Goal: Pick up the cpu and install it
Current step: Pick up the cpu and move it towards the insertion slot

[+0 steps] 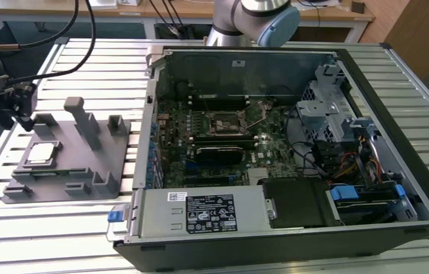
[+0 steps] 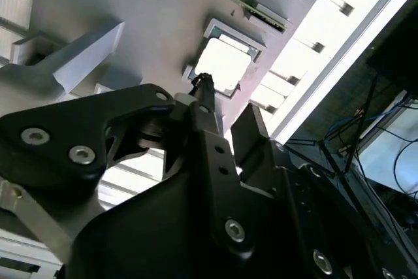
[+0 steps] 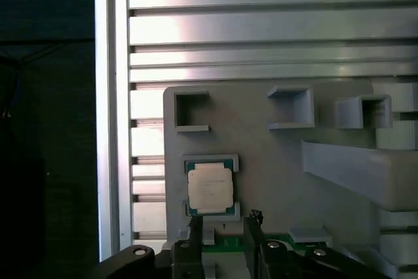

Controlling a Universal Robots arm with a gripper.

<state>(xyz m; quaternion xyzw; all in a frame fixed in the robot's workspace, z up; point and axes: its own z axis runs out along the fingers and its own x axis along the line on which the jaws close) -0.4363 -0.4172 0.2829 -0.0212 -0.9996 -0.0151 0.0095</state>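
Slatted aluminium tabletop (image 1: 85,68) runs under the whole setup. At its edge on the exterior view's left hangs the gripper (image 3: 225,221), its fingers parted and gripping nothing. Just beside the fingertips, the cpu (image 3: 210,187) lies flat in a square recess of the grey plastic tray (image 3: 274,161). Beyond the tray sits an open computer case (image 1: 245,68), with its motherboard socket (image 1: 226,123) exposed.

Taking the gripper (image 3: 224,230) side of the cpu (image 3: 209,189) as six o'clock, the cpu lies flat in a seat of the grey tray (image 3: 261,155), with parted, empty fingers (image 3: 194,240) just beside its six o'clock edge. Square pockets (image 3: 290,106) stand from twelve to two and a long post (image 3: 366,171) at three, with the slatted table (image 3: 261,31) beyond twelve.
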